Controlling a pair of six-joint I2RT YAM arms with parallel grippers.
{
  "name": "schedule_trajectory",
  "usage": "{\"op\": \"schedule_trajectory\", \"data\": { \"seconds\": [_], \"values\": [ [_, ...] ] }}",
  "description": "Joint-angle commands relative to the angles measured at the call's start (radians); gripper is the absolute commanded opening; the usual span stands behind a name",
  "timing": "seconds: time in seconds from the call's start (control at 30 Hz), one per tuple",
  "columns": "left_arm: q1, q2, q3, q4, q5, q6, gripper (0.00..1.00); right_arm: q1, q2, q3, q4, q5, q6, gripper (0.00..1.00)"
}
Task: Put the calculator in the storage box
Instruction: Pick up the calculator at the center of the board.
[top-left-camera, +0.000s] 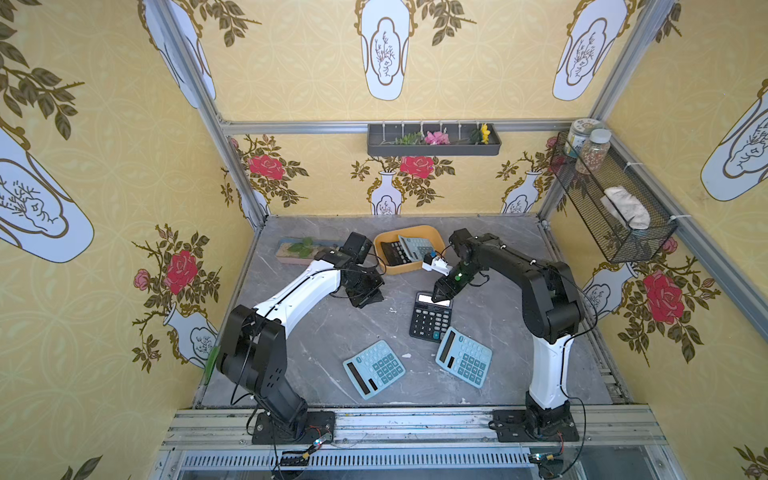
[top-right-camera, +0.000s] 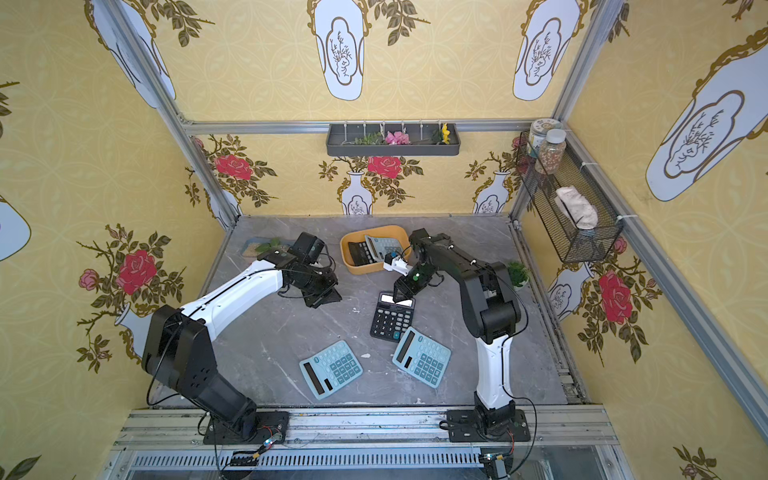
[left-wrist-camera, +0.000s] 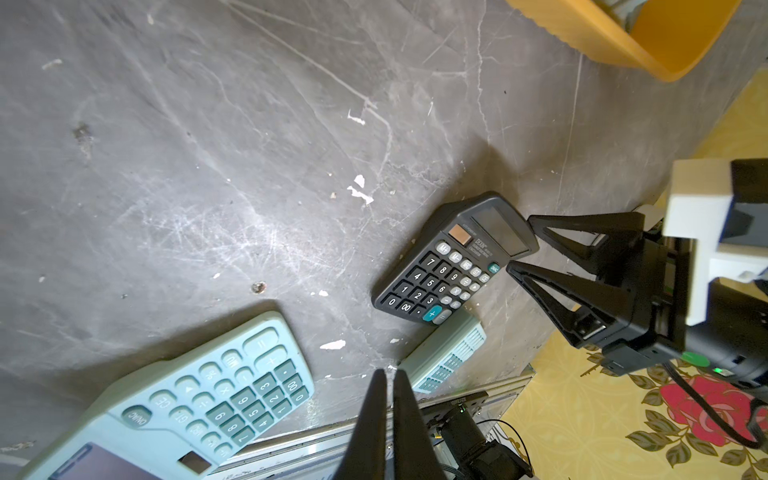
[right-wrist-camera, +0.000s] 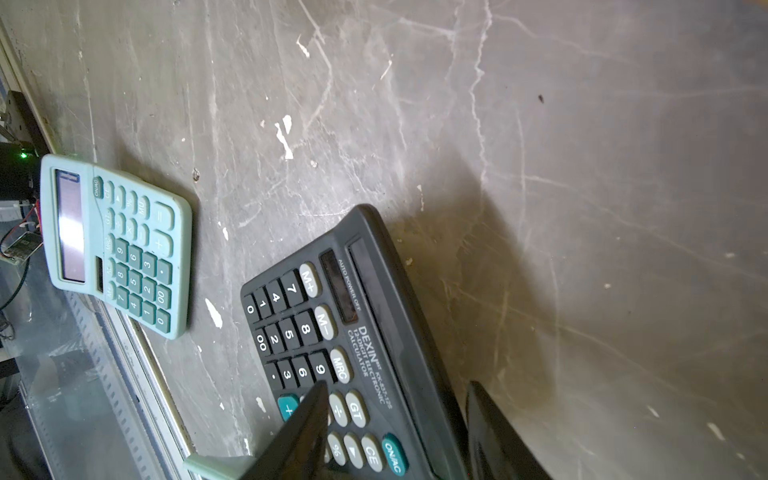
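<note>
Straddling calculator (right-wrist-camera: 332, 328): right gripper (right-wrist-camera: 397, 386), wrist-view only

Bright, even light fills both top views, whose edges bow outward; glare whitens the screen of the black calculator (top-left-camera: 430, 322), and soft shadows fall across the scuffed bench (right-wrist-camera: 623, 124).

Black calculator (top-left-camera: 430, 322) lies flat (keys up) near the orange storage box (top-left-camera: 401, 269)
</note>
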Motion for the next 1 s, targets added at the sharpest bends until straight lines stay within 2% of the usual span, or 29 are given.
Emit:
{"op": "schedule_trajectory", "data": {
  "seconds": [0.0, 0.2, 0.5, 0.7, 0.97],
  "values": [
    [0.003, -0.002, -0.009, -0.014, -0.001, 0.017, 0.09, 0.000, 0.008, -0.003, -0.016, -0.013, -0.019, 0.53],
    [0.004, 0.001, -0.015, -0.009, 0.001, 0.017, 0.09, -0.003, 0.028, -0.004, -0.005, -0.009, -0.008, 0.51],
    [0.006, 0.000, -0.021, 0.008, 0.000, 0.013, 0.09, -0.036, 0.013, -0.024, 0.027, -0.025, 0.022, 0.38],
    [0.005, 0.008, -0.024, 0.024, 0.008, 0.006, 0.09, -0.030, 0.025, -0.028, 0.026, -0.040, 0.025, 0.37],
    [0.006, 0.012, -0.021, 0.019, 0.010, 0.013, 0.09, -0.030, 0.035, -0.014, 0.011, -0.060, 0.030, 0.23]
  ]
}}
